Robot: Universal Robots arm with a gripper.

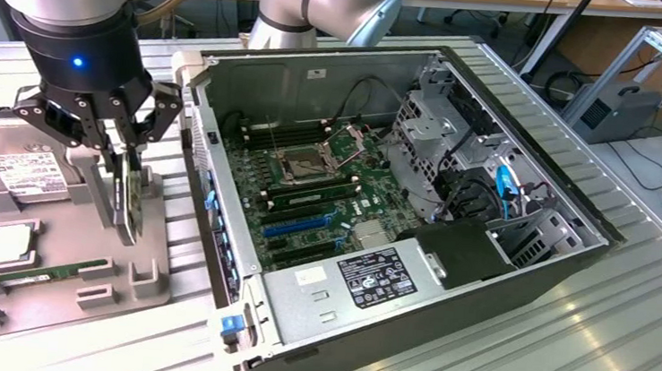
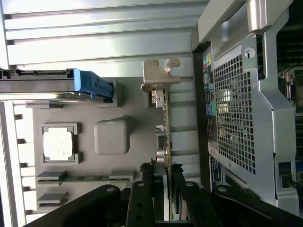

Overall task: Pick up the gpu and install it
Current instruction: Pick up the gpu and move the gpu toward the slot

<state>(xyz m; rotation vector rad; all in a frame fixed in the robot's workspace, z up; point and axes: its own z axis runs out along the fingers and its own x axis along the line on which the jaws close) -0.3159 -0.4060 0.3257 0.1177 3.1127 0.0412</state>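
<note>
Slatted metal bench: carries the grey parts tray and everything else listed. Computer case: open, lying side up with the motherboard exposed, just beside the tray on the exterior view's right; in the wrist view its perforated rear panel borders the tray. Parts tray, also seen from the wrist: moulded grey, with raised blocks and slots for each component. Robot arm with gripper: hangs directly over the tray's edge nearest the case, fingers pointing down. Hard drive: silver with a white label, lying in the tray's far corner, away from the case. Gpu: thin black card held on edge above the tray; from the wrist it is seen edge-on, with its silver bracket at the end away from the gripper. Gripper state: clamped on the gpu, one black finger pressed against each face of the card's upper edge; the card has left the tray slot. CPU: square, silver-topped, seated in the tray's square pocket, well apart from the gpu. RAM stick: narrow and green, lying in a tray slot just beside the CPU.
</note>
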